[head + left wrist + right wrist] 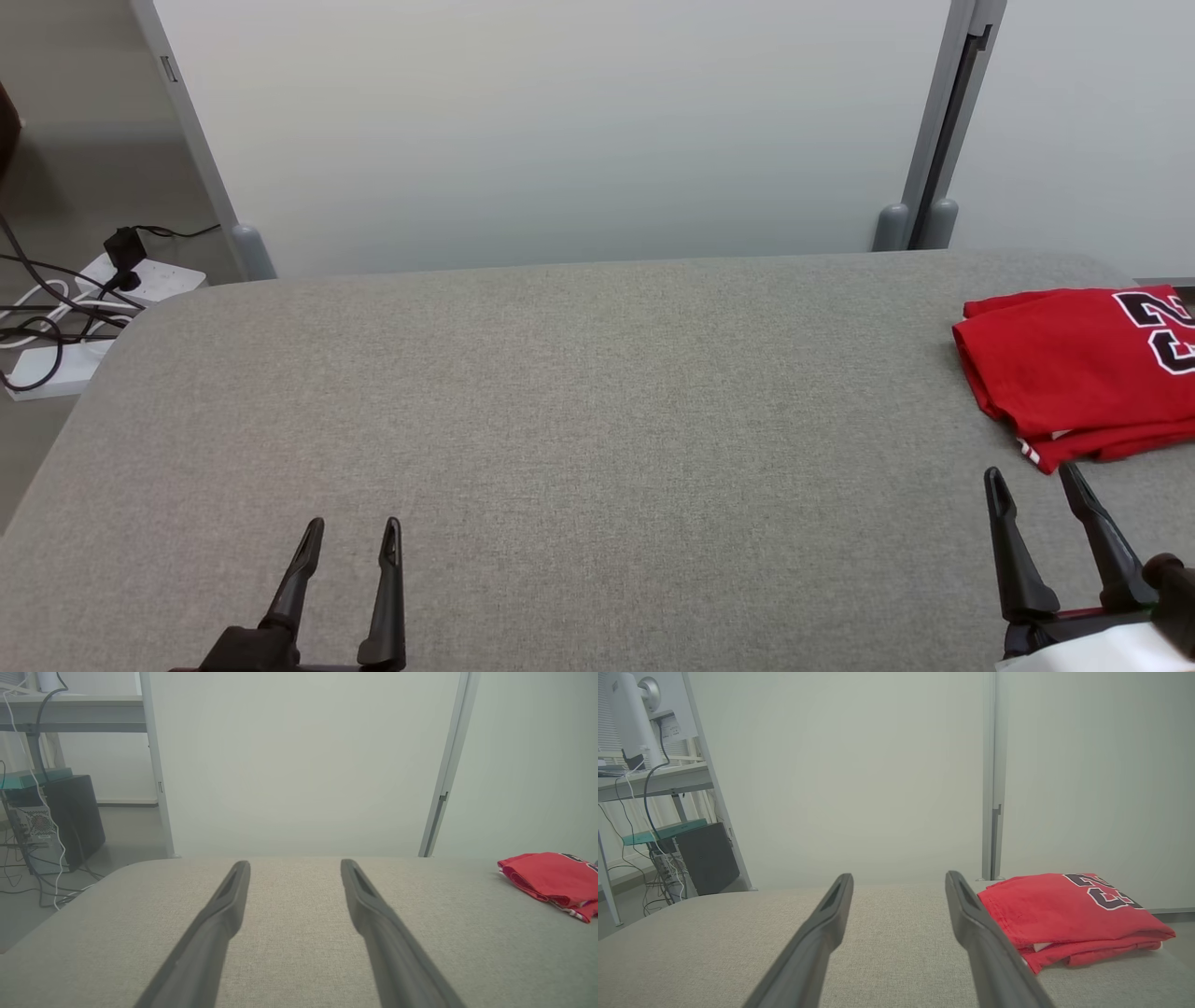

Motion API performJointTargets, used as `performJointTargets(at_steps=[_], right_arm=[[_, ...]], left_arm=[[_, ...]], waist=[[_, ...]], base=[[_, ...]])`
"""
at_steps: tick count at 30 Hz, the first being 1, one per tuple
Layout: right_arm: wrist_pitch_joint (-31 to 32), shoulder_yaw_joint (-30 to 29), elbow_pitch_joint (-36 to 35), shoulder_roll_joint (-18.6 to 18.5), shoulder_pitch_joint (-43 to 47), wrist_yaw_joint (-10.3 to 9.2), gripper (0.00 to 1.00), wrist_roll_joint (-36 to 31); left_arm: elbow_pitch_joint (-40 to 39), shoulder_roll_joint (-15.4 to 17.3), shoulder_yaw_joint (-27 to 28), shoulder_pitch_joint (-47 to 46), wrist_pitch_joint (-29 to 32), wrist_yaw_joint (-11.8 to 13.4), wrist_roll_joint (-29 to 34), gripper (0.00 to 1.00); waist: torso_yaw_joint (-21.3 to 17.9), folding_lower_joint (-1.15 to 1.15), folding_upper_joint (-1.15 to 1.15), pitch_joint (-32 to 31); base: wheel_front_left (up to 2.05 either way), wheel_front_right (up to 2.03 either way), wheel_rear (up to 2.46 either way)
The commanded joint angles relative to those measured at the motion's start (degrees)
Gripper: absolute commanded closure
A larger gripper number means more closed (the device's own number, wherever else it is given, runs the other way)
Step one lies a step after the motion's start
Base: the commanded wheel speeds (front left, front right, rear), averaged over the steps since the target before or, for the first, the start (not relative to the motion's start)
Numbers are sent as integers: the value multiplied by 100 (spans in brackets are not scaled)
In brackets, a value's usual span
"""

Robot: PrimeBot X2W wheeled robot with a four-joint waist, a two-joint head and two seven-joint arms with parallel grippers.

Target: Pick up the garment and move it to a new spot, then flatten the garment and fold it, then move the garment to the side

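Note:
The garment (1074,369) is a red jersey with dark numerals, folded into a flat stack at the far right of the grey fabric table (579,392). It also lies at the right in the left wrist view, garment (549,877), and in the right wrist view, garment (1064,910). My right gripper (1032,483) stands open just in front of the stack's near edge, apart from it, nothing between its fingers. At the table's front left my left gripper (353,534) is open and empty, well away from the garment. Each wrist view shows its own fingers (224,914) (971,919) spread over bare cloth.
White partition panels with grey posts (943,131) stand right behind the table. On the floor to the left lie power strips and dark cables (84,299). A desk with a computer tower (70,821) stands farther left. The table's rounded left corner (121,336) drops to the floor.

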Motion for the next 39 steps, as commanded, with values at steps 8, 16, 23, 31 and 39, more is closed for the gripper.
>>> performJointTargets(at_steps=[8, 16, 23, 31, 39], right_arm=[[-34, 80, -214, -137, -53, 18, 0, -43], [3, 5, 10, 30, 33, -2, 100, 8], [58, 25, 348, 196, 193, -2, 100, 194], [212, -42, 378, 231, 111, 0, 100, 732], [346, -100, 415, 261, 29, 1, 100, 1208]], left_arm=[[-102, 11, 189, -129, -28, -32, 1, 0], [109, -9, -5, 5, 8, -57, -8, 100], [462, -24, 0, 136, 66, -78, -211, 100], [487, -22, 89, 28, 217, -143, -800, 100], [520, -19, 168, -76, 351, -200, -1319, 100]], waist=[[1, 0, 0, -8], [28, 0, 0, -3], [31, 2, 0, 10], [40, 1, 0, 61], [48, 0, 0, 105]], base=[[0, 0, 0], [0, 0, 0], [0, 0, 0], [0, 0, 0], [0, 0, 0]])
